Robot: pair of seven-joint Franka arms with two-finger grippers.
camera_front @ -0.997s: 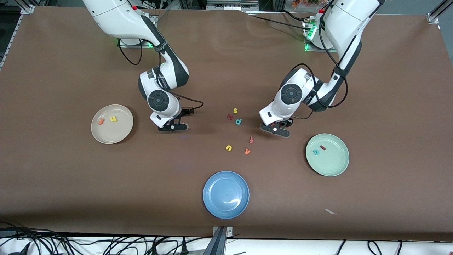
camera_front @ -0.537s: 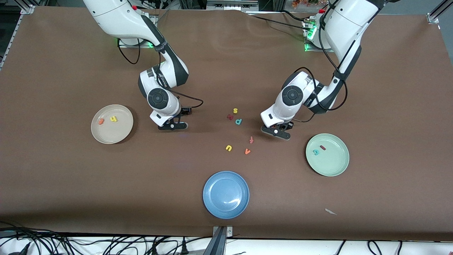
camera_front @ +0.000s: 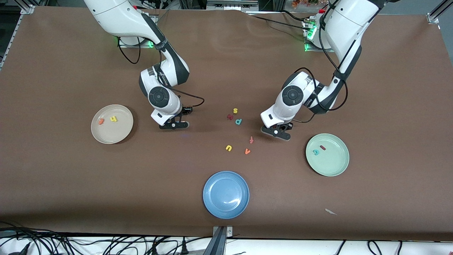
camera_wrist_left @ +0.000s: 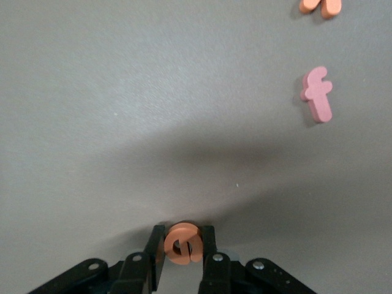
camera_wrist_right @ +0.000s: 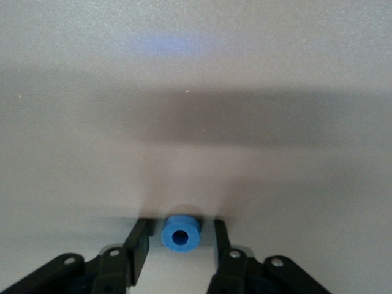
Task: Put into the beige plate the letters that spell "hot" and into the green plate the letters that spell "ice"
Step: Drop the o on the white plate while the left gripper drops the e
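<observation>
My left gripper (camera_front: 276,132) is down on the table, between the loose letters and the green plate (camera_front: 332,165). In the left wrist view its fingers (camera_wrist_left: 209,240) press both sides of the orange "e" (camera_wrist_left: 182,244), which lies flat. The green plate holds the teal "c" (camera_front: 315,152) and dark red "i" (camera_front: 322,147). My right gripper (camera_front: 173,125) is low beside the beige plate (camera_front: 113,135). It stands open around the blue "o" (camera_wrist_right: 181,232), with a gap at each finger. The beige plate holds the orange "t" (camera_front: 101,121) and yellow "h" (camera_front: 113,119).
Loose letters lie mid-table: yellow "s" (camera_front: 235,111), a curved dark red letter (camera_front: 230,116), teal "p" (camera_front: 238,121), pink "f" (camera_front: 251,139), yellow "u" (camera_front: 228,148), orange "v" (camera_front: 247,151). A blue plate (camera_front: 226,194) sits nearer the front camera. A paper scrap (camera_front: 330,211) lies near the front edge.
Both grippers have settled lower onto the table. The right gripper has shifted slightly away from the front camera.
</observation>
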